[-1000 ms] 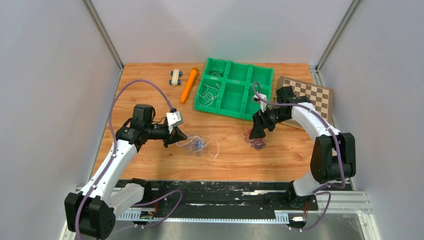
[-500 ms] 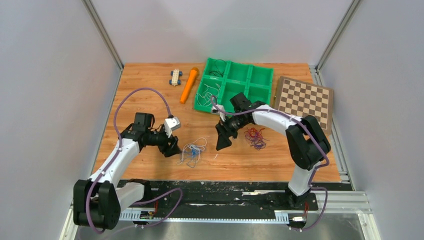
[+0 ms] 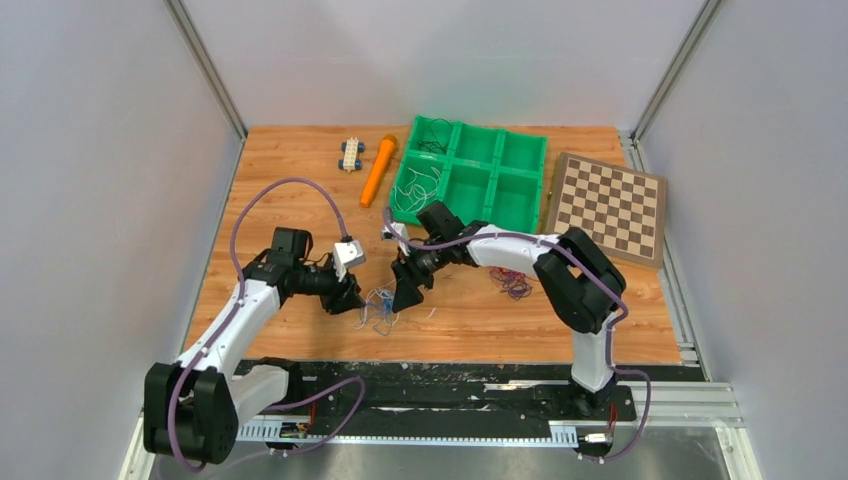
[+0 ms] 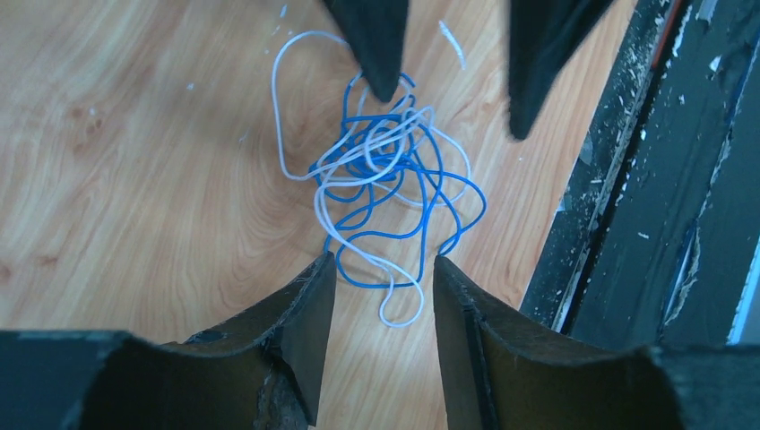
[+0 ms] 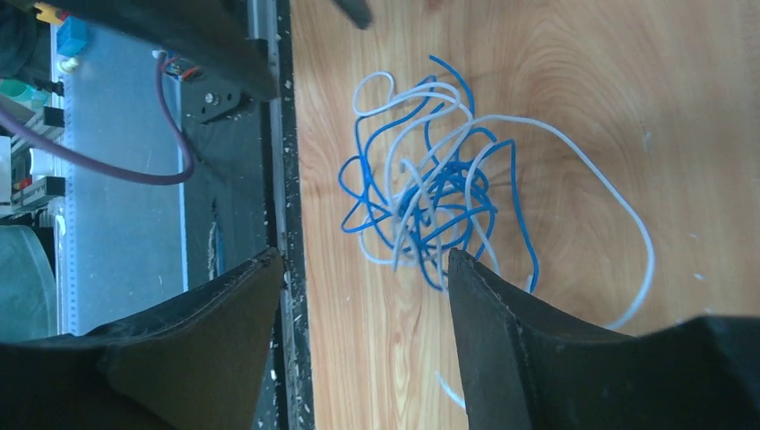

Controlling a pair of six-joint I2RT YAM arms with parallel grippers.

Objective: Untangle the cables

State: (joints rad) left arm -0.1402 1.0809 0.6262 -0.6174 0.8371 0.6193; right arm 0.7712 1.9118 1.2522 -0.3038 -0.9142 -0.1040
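A clump of thin blue and white cables [image 3: 380,308] lies on the wooden table near its front edge, seen close up in the left wrist view [image 4: 394,179] and the right wrist view [image 5: 430,197]. My left gripper [image 3: 352,298] sits just left of it, open, its tips [image 4: 384,260] at the clump's near loops and gripping nothing. My right gripper [image 3: 405,297] stands just right of it, open [image 5: 366,255], one finger tip over the clump's edge. A second clump of red and purple cables [image 3: 513,283] lies apart to the right.
A green compartment tray [image 3: 541,160] at the back holds more thin wires [image 3: 415,190]. An orange marker [image 3: 378,170] and a small toy cart [image 3: 351,154] lie left of it. A chessboard [image 3: 612,205] is at the right. The black rail [image 3: 450,375] borders the table's front edge.
My right arm swung left from the red and purple clump to the blue and white clump. My left gripper went from shut to open, and the blue and white clump drew together.
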